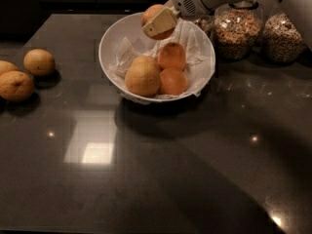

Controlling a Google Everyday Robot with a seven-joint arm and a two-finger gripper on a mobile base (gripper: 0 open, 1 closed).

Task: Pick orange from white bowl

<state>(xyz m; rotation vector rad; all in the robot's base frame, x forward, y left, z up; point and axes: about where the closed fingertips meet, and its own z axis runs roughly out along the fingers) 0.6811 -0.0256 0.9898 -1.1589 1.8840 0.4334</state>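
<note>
The white bowl (pixel 113 39), lined with crumpled white paper, stands at the back middle of the dark counter. My gripper (pixel 158 22) is shut on an orange (pixel 151 12) and holds it above the bowl's far rim. One cream finger (pixel 160 22) lies across the orange's front. Two deep orange fruits (pixel 171 56) (pixel 173 81) and a larger, paler yellow-orange one (pixel 142 76) lie in the bowl.
Two glass jars of grain (pixel 237 29) (pixel 286 36) stand right of the bowl, behind my arm. Three duller brownish-orange fruits (pixel 39 62) (pixel 16 85) lie at the counter's left edge. The counter (pixel 161 169) is dark and glossy.
</note>
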